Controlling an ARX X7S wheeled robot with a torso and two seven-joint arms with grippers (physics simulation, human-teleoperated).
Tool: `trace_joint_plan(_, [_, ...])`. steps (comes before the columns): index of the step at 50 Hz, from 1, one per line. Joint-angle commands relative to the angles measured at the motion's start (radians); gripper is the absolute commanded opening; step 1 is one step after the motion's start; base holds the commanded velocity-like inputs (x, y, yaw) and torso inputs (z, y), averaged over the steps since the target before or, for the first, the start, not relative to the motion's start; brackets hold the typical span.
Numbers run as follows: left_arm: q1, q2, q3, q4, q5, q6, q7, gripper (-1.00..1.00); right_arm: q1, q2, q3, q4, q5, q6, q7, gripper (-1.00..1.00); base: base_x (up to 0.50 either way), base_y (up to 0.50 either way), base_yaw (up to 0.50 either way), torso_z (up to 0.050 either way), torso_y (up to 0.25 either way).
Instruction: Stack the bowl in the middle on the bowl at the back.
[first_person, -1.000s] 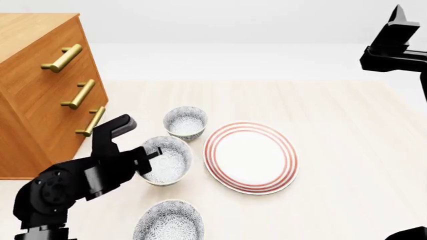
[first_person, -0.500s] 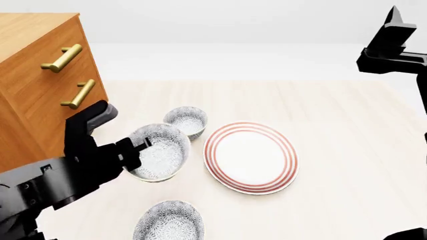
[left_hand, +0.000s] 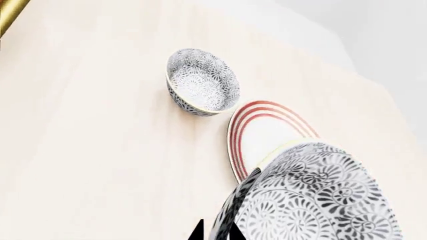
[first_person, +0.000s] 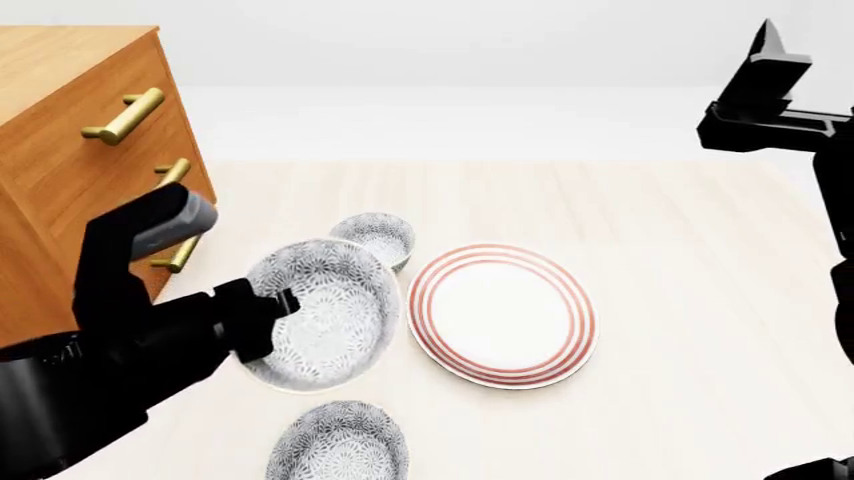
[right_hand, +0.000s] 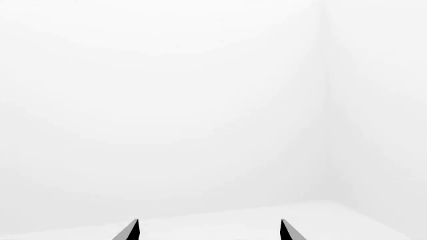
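My left gripper (first_person: 276, 312) is shut on the rim of the bowl in the middle (first_person: 324, 315) and holds it tilted in the air, off the table. In the left wrist view that rim passes between the two black fingertips (left_hand: 195, 233), with the held bowl (left_hand: 313, 200) filling the near corner. The bowl at the back (first_person: 378, 235) stands upright on the table just beyond, its near side partly hidden by the lifted bowl. The left wrist view shows the back bowl (left_hand: 202, 82) whole and empty. My right gripper (right_hand: 209, 231) is open and empty, raised high at the right (first_person: 771, 70).
A red-ringed white plate (first_person: 501, 315) lies right of the bowls. A third speckled bowl (first_person: 340, 442) sits at the front. A wooden drawer cabinet (first_person: 80, 150) with brass handles stands at the left, close to my left arm.
The left gripper has lifted the middle bowl off the table and tilted it; it now looks larger and overlaps the back bowl. The right arm has drifted slightly left.
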Motion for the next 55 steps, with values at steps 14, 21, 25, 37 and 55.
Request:
trace_joint_plan(14, [0.112, -0.129, 0.151, 0.234, -0.175, 0.229, -0.010, -1.00, -0.013, -0.010, 0.023, -0.014, 0.030, 0.007, 0.006, 1.00, 0.00, 0.00, 0.00, 0.000, 0.001])
trace_joint_plan(21, [0.145, -0.138, 0.158, 0.246, -0.136, 0.213, 0.016, -1.00, -0.016, -0.007, 0.024, -0.013, 0.034, 0.005, 0.009, 1.00, 0.00, 0.00, 0.00, 0.000, 0.000])
trace_joint_plan(25, [0.154, -0.142, 0.163, 0.245, -0.120, 0.207, 0.029, -1.00, -0.017, -0.007, 0.024, -0.012, 0.036, 0.003, 0.011, 1.00, 0.00, 0.00, 0.00, 0.000, 0.000])
trace_joint_plan(37, [0.176, -0.156, 0.166, 0.241, -0.068, 0.182, 0.073, -1.00, -0.022, -0.003, 0.031, -0.018, 0.045, 0.008, 0.019, 1.00, 0.00, 0.00, 0.00, 0.000, 0.000])
trace_joint_plan(55, [0.257, -0.150, 0.132, 0.228, 0.065, 0.129, 0.166, -1.00, -0.027, 0.002, 0.039, -0.024, 0.061, 0.015, 0.029, 1.00, 0.00, 0.00, 0.00, 0.000, 0.001])
